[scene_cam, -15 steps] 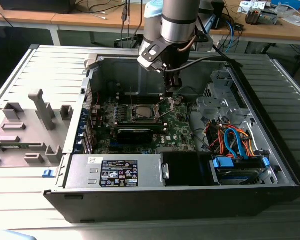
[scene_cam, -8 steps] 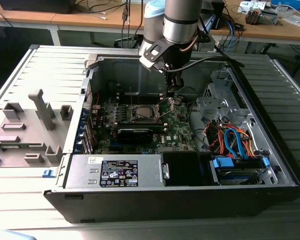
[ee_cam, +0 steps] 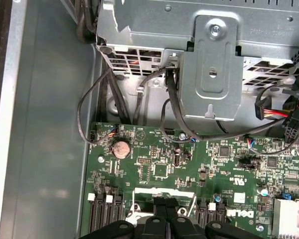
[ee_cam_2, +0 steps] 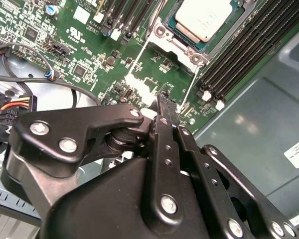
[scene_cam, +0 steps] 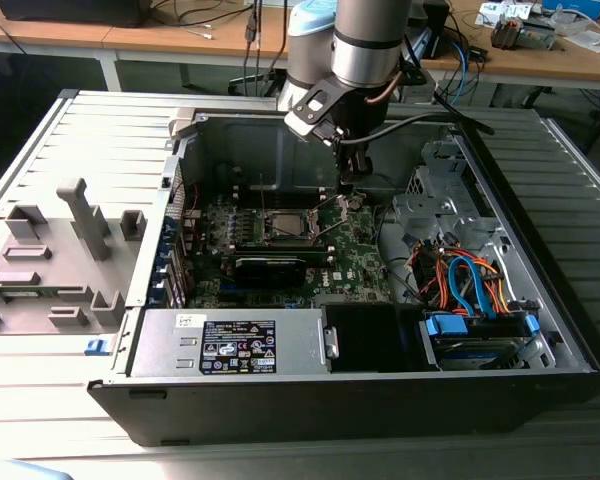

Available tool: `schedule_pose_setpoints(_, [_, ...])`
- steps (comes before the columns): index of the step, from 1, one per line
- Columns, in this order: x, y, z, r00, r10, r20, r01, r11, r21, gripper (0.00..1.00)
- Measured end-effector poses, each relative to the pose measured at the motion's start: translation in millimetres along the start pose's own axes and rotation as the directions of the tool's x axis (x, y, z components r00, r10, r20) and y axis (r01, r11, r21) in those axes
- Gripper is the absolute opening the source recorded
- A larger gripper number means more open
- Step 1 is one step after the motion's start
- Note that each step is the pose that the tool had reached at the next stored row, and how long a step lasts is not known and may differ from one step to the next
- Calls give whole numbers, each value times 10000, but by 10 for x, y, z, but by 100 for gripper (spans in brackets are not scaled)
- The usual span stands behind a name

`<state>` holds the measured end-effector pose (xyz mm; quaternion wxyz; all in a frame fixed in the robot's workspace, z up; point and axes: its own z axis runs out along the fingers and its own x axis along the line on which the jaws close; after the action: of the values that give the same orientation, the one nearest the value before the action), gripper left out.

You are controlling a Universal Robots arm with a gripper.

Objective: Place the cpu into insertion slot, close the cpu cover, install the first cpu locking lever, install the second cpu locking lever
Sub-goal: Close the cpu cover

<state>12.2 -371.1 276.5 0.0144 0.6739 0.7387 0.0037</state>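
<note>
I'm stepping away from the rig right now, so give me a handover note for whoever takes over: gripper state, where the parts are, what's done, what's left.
Gripper: black fingers shut, tips low over the green motherboard.
Small square silver-topped CPU: seated, with the thin silver metal frame cover still open, raised toward the gripper.
Thin silver bars beside the gripper are the sides of the raised cover; a locking lever stands upright at the exterior view's left of the CPU.
Done: CPU placed.
Left: close the cover, then both levers, neither looks latched.

Soft, even room light; computer case (scene_cam: 260,150) interior shadowed, pale glare on its metal wall.
</note>
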Motion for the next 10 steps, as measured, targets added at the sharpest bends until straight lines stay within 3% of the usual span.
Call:
schedule_pose_setpoints(6, [-3,33,1,10000,-1,0,1,10000,0,11])
schedule_pose_setpoints(10, [-8,91,3,10000,1,0,-1,10000,-1,11])
